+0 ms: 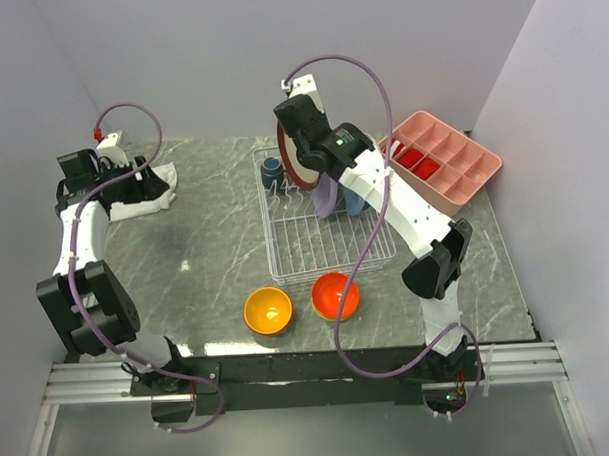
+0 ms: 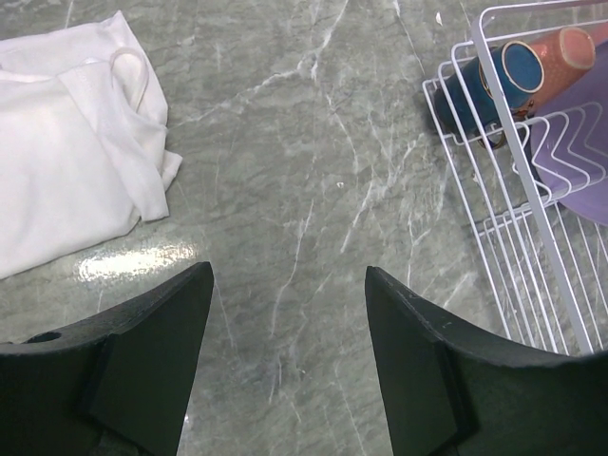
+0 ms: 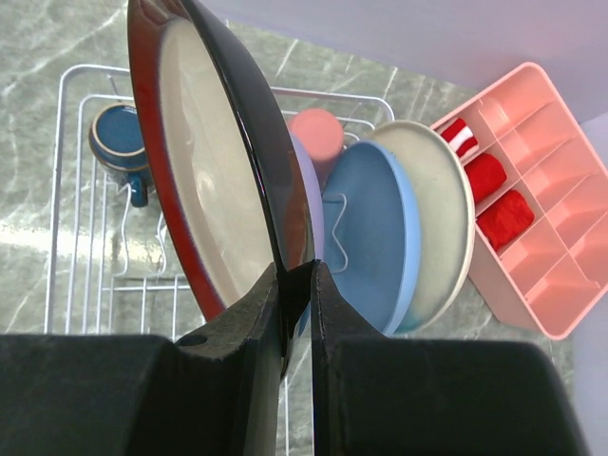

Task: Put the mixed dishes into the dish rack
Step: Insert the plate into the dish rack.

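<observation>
1. The right tool (image 3: 296, 271) is pinched nearly shut on the rim of the red-rimmed plate (image 3: 204, 161). It holds the plate on edge above the rack (image 1: 330, 252), just beside the lavender plate (image 1: 326, 197).
2. The plate looks like glazed ceramic: stiff, slick, easy to chip and, I judge, heavy for a thin pinch at one spot on the rim. It could swing or slip, so it wants a slow descent into a free slot without knocking its neighbours.
3. The blue plate (image 3: 370, 237) and the cream plate (image 3: 446, 218) stand in the rack. The navy cup (image 3: 119, 142) and the pink cup (image 3: 316, 133) lie at its far end.
4. The left tool (image 2: 287, 275) stands wide open with nothing in it, over the table (image 2: 313, 190) between the cloth (image 2: 66, 180) and the rack.
5. The yellow bowl (image 1: 267, 310) and the red bowl (image 1: 336, 295) sit upright on the table, just in front of the rack. They look rigid, smooth and probably light. The best hold is the rim, with one finger inside and one outside.
</observation>
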Motion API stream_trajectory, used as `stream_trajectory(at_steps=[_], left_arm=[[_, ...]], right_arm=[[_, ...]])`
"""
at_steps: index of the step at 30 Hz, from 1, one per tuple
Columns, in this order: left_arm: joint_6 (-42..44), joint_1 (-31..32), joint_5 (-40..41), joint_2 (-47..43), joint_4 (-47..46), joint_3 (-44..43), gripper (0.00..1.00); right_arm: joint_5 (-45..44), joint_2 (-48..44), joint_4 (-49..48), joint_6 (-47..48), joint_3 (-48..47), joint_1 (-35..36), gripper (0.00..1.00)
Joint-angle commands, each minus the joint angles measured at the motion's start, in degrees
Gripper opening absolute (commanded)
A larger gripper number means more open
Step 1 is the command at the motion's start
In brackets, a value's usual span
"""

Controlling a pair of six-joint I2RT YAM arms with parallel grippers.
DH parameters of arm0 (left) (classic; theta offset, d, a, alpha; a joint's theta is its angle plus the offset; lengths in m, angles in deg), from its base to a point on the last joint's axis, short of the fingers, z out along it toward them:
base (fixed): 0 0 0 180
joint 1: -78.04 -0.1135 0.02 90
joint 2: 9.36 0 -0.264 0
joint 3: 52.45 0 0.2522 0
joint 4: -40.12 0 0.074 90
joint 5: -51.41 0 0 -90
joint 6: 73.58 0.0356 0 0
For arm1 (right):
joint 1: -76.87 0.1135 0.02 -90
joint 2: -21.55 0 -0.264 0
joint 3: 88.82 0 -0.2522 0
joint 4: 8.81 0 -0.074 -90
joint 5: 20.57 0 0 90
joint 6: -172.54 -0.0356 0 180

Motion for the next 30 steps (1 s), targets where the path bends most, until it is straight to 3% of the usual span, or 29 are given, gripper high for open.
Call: stream_trajectory(at_steps=[1, 16, 30], left_arm=[[-0.6, 0.2, 0.5, -2.7, -2.4, 0.7, 0.71], [1.3, 0.4, 1.7, -6.6, -2.4, 4.8, 0.72], [3.0, 0.4, 2.8, -5.6, 0.0, 4.4, 0.72]], right_arm=[[-5.3, -2.5, -7.5, -2.6, -1.8, 0.5, 0.00], [-9.1, -0.1, -5.7, -5.8, 0.3, 0.6, 0.00], [-5.1, 4.2, -1.6, -9.3, -1.0, 1.3, 0.00]])
